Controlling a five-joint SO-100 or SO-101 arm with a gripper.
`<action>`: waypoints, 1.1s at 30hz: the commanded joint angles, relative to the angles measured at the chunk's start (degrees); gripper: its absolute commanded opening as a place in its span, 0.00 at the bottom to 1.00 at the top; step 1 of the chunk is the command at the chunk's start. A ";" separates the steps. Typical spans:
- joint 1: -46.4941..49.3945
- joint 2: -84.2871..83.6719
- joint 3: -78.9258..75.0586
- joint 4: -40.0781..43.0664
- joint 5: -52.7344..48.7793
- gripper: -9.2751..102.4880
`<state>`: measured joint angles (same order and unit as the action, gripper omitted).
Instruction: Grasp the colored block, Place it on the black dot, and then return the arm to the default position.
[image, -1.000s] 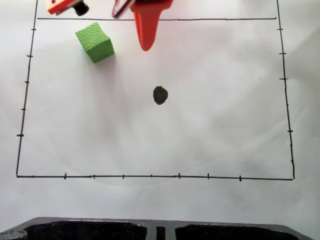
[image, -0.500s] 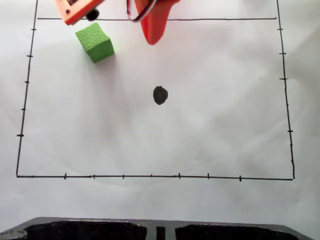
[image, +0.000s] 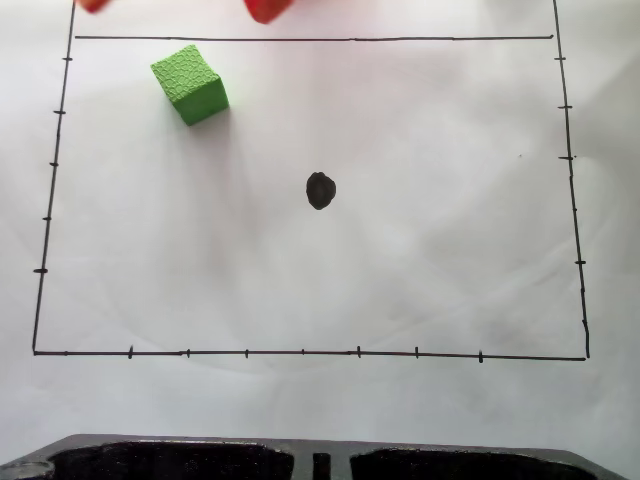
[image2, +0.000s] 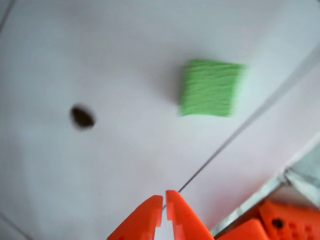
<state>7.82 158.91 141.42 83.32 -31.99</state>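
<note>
The small bright green foam cube (image: 190, 84) sits free on the white paper of the tabletop, near the drawn frame's upper left corner in the fixed view, well apart from the hand-drawn black ink dot (image: 320, 190). In the wrist view the orange pointed tool (image2: 164, 196) hangs above, tips nearly touching, holding nothing, so the grasp is not yet made.

My green foam cube (image: 190, 84) sits flat at the far left of the paper, turned slightly askew, well apart from the black dot (image: 320, 190) mid-sheet.
</note>
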 joint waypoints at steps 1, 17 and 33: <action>2.99 -0.88 -2.46 -0.09 1.14 0.08; 19.69 -12.13 -7.82 -0.70 -20.48 0.13; 26.63 -25.05 -9.49 -8.44 -33.49 0.30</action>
<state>33.66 135.09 134.56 75.85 -64.42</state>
